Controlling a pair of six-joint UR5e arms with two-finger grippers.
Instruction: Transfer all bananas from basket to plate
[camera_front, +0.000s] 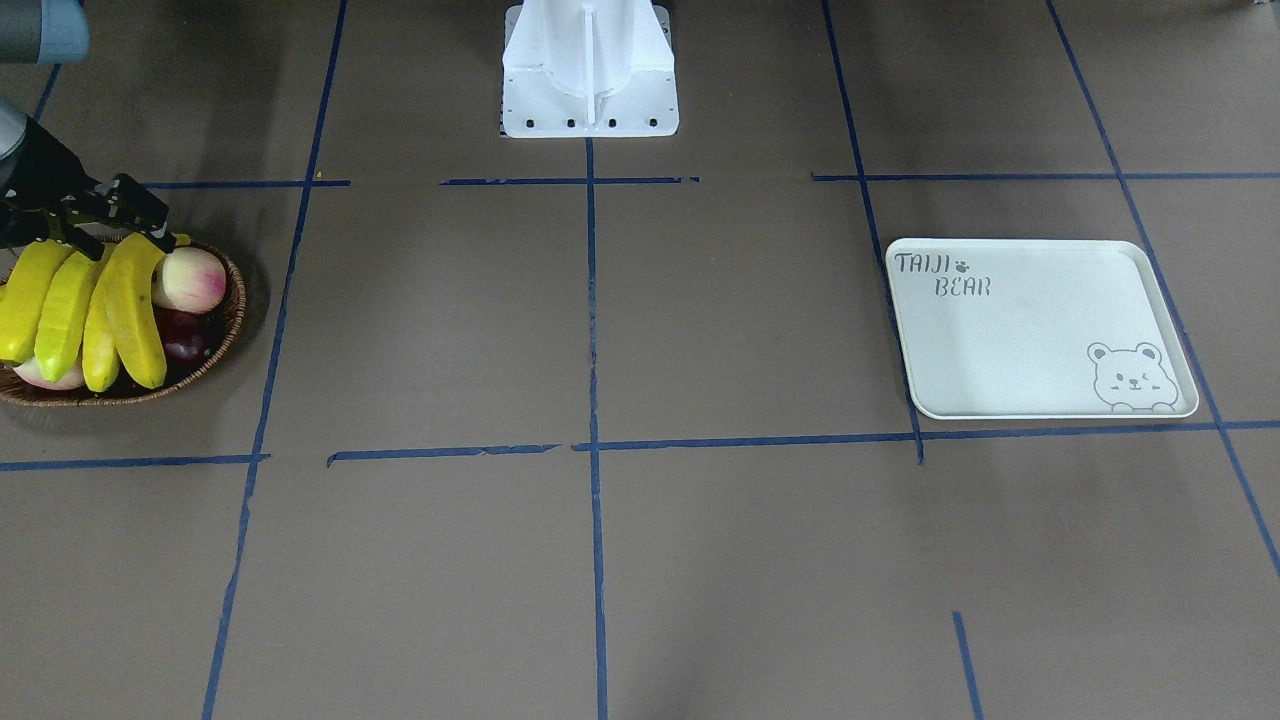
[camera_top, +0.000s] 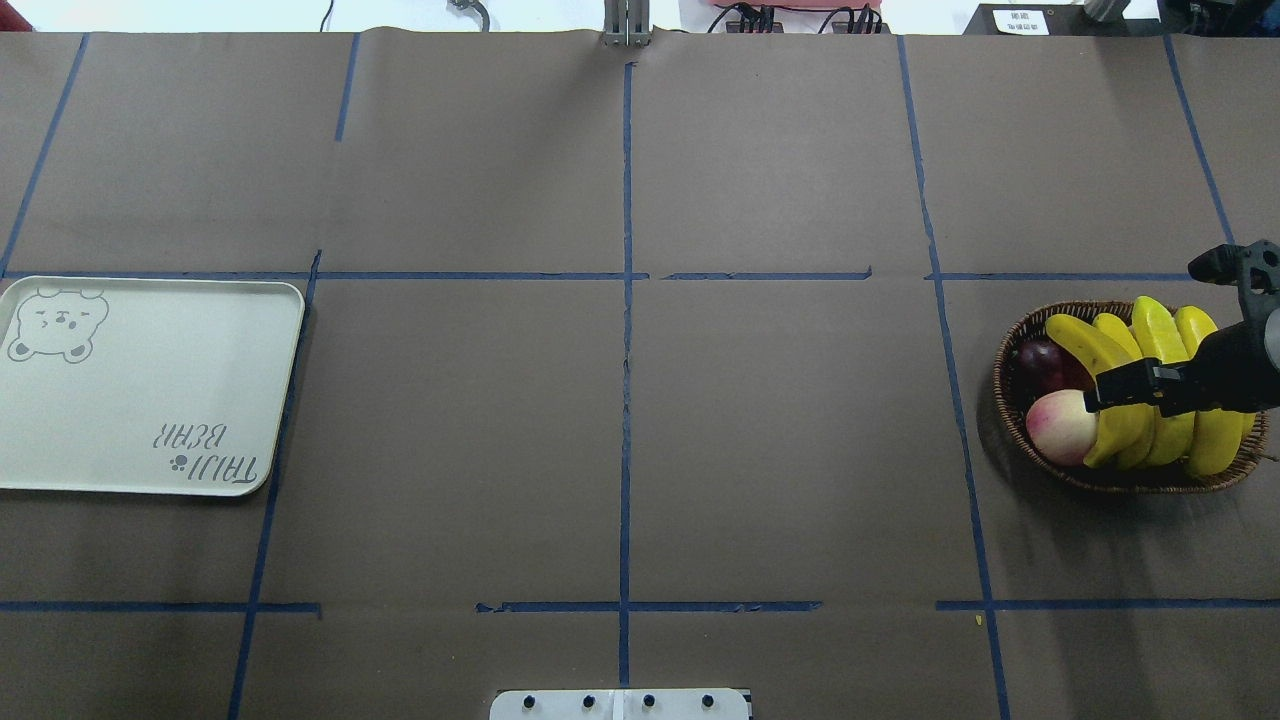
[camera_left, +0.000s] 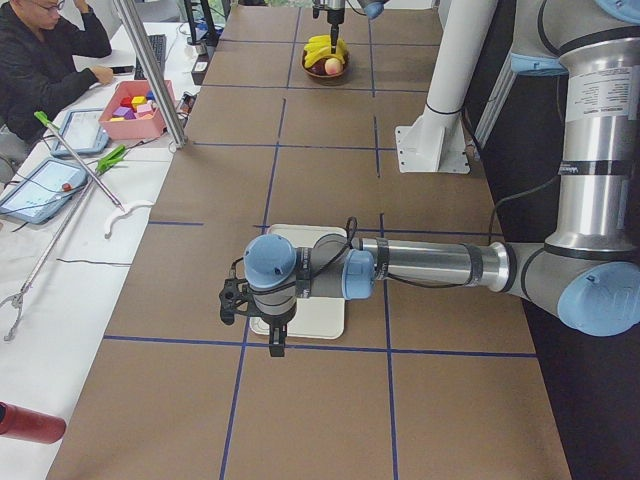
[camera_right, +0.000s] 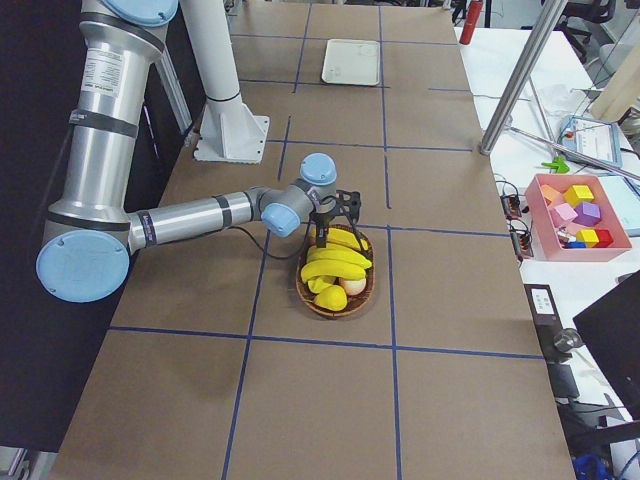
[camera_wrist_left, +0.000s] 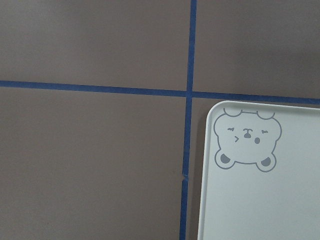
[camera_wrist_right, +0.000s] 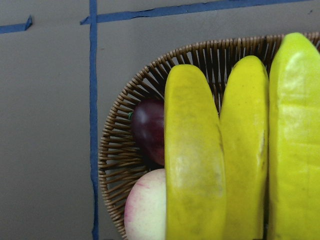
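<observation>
Four yellow bananas (camera_front: 135, 310) lie side by side in the brown wicker basket (camera_front: 215, 340) at the table's right end; they also show in the overhead view (camera_top: 1150, 330) and, close up, in the right wrist view (camera_wrist_right: 192, 160). My right gripper (camera_front: 120, 238) hangs just above the bananas' near ends, jaws apart and empty; it also shows from overhead (camera_top: 1125, 388). The white plate (camera_top: 150, 390) with its bear drawing lies bare at the table's left end. My left gripper (camera_left: 275, 340) hovers by the plate's corner (camera_wrist_left: 260, 200); it is open.
A pink-white peach (camera_front: 190, 278) and a dark plum (camera_front: 185, 340) share the basket with the bananas. The robot's white base (camera_front: 590, 70) stands at the table's middle back. A pink box of blocks (camera_right: 575, 215) sits on the side table, where a person works.
</observation>
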